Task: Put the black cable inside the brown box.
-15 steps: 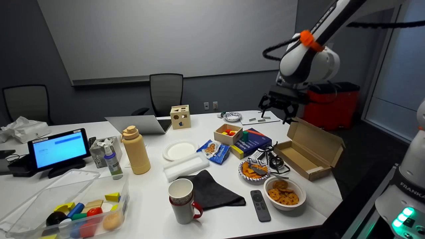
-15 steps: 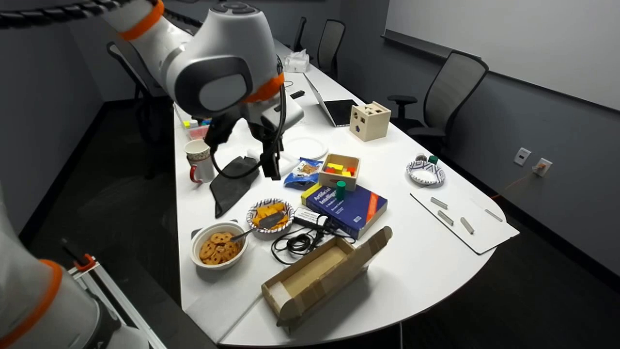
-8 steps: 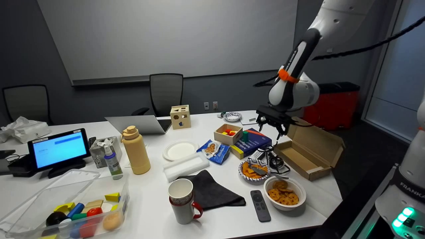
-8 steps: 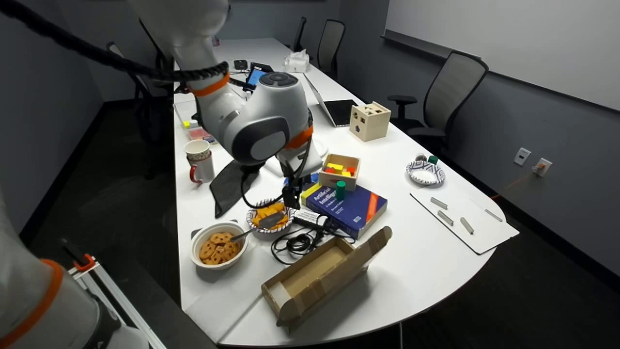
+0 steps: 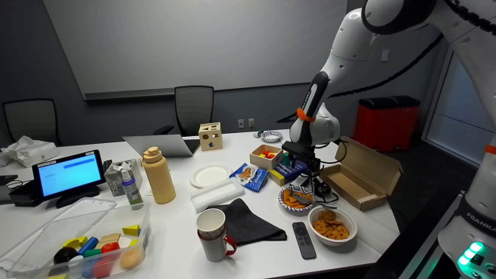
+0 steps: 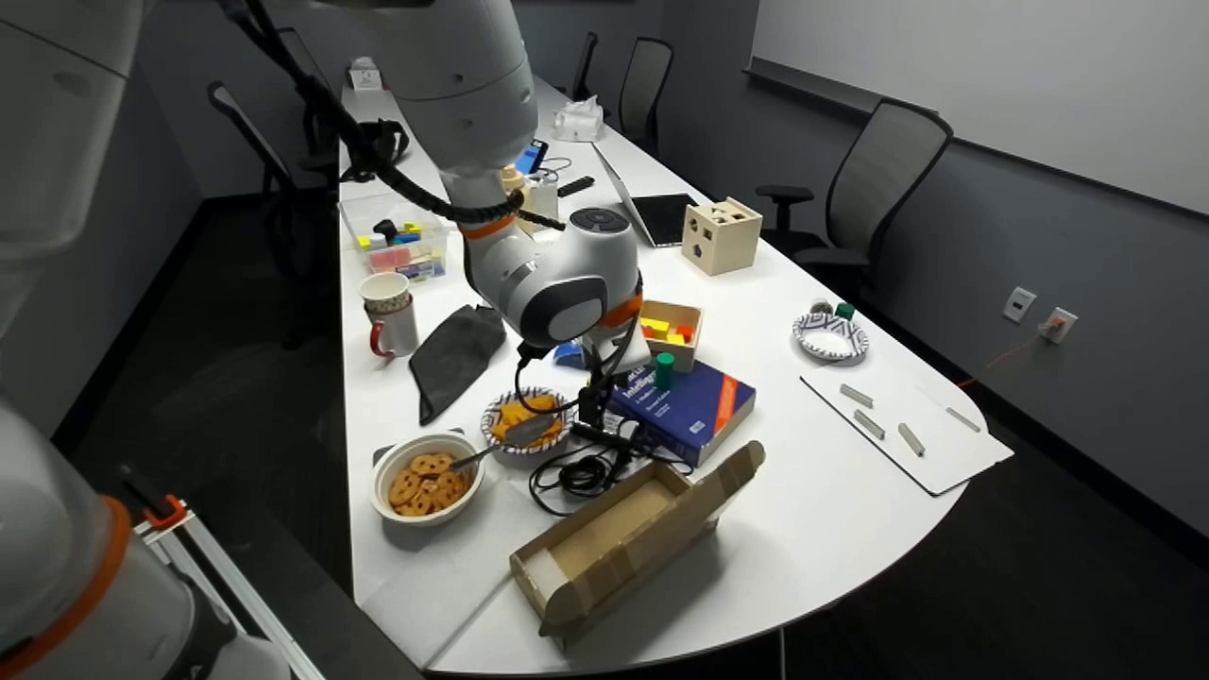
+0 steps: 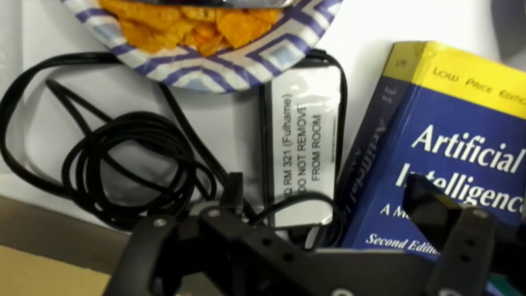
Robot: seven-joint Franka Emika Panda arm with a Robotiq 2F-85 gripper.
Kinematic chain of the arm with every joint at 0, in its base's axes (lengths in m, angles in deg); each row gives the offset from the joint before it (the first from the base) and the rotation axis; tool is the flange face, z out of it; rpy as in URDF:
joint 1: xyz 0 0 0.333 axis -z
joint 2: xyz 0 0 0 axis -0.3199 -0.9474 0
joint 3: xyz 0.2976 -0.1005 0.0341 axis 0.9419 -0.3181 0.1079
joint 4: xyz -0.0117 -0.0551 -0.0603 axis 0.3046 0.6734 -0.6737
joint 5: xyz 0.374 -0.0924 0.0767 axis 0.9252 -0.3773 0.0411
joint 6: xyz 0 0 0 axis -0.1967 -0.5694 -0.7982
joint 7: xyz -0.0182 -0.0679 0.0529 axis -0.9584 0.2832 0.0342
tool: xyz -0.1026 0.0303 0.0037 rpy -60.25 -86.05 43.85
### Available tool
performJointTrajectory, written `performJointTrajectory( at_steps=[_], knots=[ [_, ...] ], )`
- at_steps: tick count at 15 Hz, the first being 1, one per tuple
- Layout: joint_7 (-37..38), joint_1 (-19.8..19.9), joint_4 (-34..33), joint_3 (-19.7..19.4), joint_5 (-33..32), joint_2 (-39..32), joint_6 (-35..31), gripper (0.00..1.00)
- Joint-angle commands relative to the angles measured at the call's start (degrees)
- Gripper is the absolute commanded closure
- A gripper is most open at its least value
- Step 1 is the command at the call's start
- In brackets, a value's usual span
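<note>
The black cable lies coiled on the white table beside the brown box, in both exterior views [image 5: 322, 190] [image 6: 586, 477] and the wrist view [image 7: 92, 176]. Its adapter brick [image 7: 306, 144] bears a white label and sits between chip bowl and book. The open brown box [image 5: 350, 184] [image 6: 628, 515] has its lid raised; part of it shows at lower left in the wrist view [image 7: 53, 267]. My gripper [image 5: 305, 167] [image 6: 597, 406] is open and empty above the adapter. In the wrist view [image 7: 326, 191], one finger is beside the cable, the other over the book. I cannot tell if they touch.
A blue book [image 6: 694, 406] with a green cylinder [image 6: 665, 371] on it lies right beside the adapter. A patterned chip bowl [image 7: 222, 76] holding a utensil overlaps the cable. A cookie bowl [image 6: 383, 491] and a wooden block tray [image 5: 259, 161] stand close by.
My gripper has moved down and across to just above the adapter and cable, staying open. The cable, the box and the other objects have not moved.
</note>
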State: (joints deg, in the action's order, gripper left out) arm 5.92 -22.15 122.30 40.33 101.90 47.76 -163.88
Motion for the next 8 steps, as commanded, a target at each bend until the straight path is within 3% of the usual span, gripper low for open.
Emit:
performJointTrajectory(
  at_steps=[1, 8],
  knots=[
    [2.6, -2.9, -3.3, -1.4, 2.1, -1.1, 4.1, 0.0],
    [7.4, -6.8, -0.6, -4.1, 1.2, -0.8, 5.9, 0.0]
  ],
)
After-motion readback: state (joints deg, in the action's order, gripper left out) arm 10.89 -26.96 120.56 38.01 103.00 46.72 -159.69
